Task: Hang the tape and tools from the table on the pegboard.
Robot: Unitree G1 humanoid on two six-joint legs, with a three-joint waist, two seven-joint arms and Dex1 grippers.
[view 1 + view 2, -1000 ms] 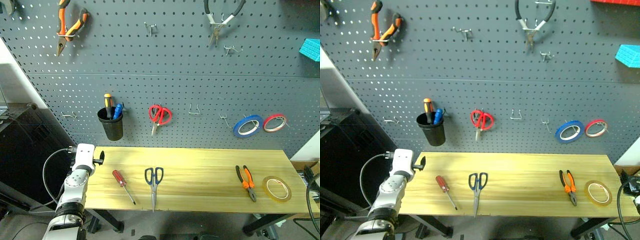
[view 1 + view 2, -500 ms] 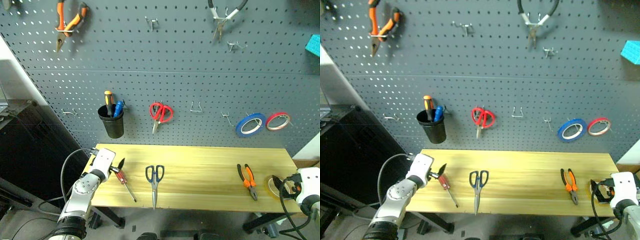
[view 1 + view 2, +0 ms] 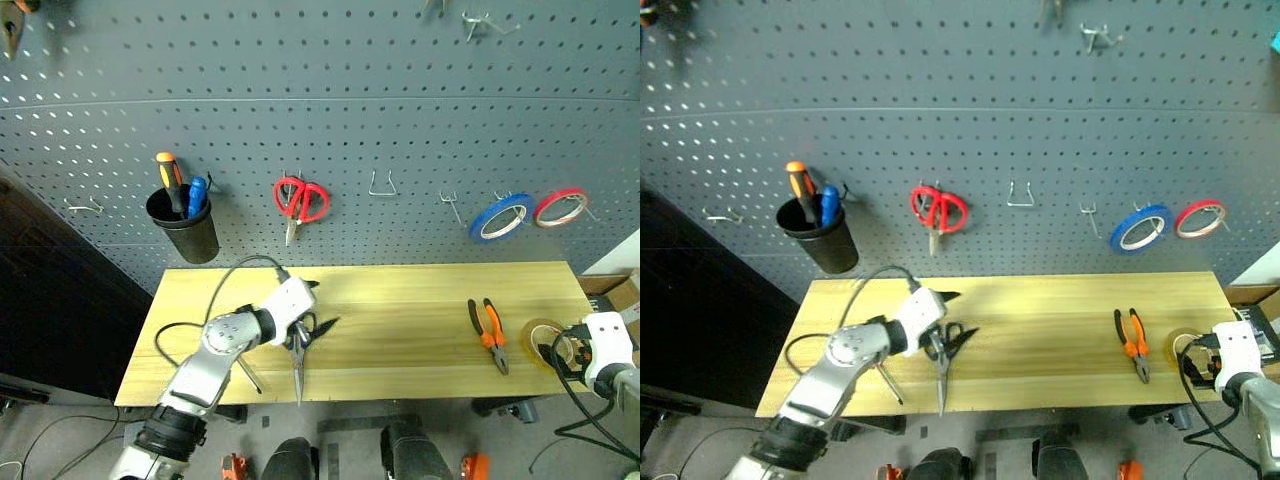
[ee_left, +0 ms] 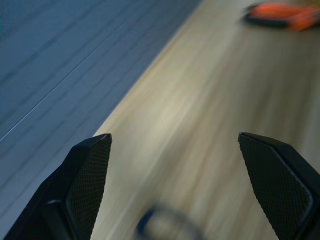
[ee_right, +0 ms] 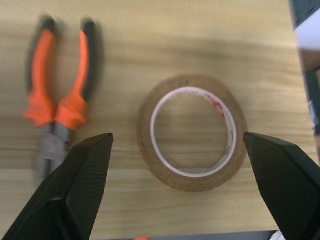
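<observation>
On the table (image 3: 400, 300) lie the dark blue-handled scissors (image 3: 297, 352), the orange-and-black pliers (image 3: 488, 335) and, at the right end, the tape (image 5: 192, 181). My left gripper (image 3: 320, 305) hovers open just over the scissors' handles, pointing right. Under its arm, the screwdriver's shaft (image 3: 246, 373) sticks out; the handle is hidden. My right gripper (image 5: 176, 135) is open above the tape, its fingers (image 5: 85, 190) straddling the ring without touching it. The pegboard (image 3: 350, 110) rises behind the table.
On the pegboard hang a black cup of screwdrivers (image 3: 185, 225), red-handled scissors (image 3: 298, 200), a blue tape roll (image 3: 498, 217) and a red tape roll (image 3: 560, 207). Bare hooks (image 3: 382, 185) sit between the red scissors and the blue roll.
The view has tipped downward. My left gripper swung right, from the screwdriver to over the scissors' handles. The right gripper came in and dropped well down over the tape.
</observation>
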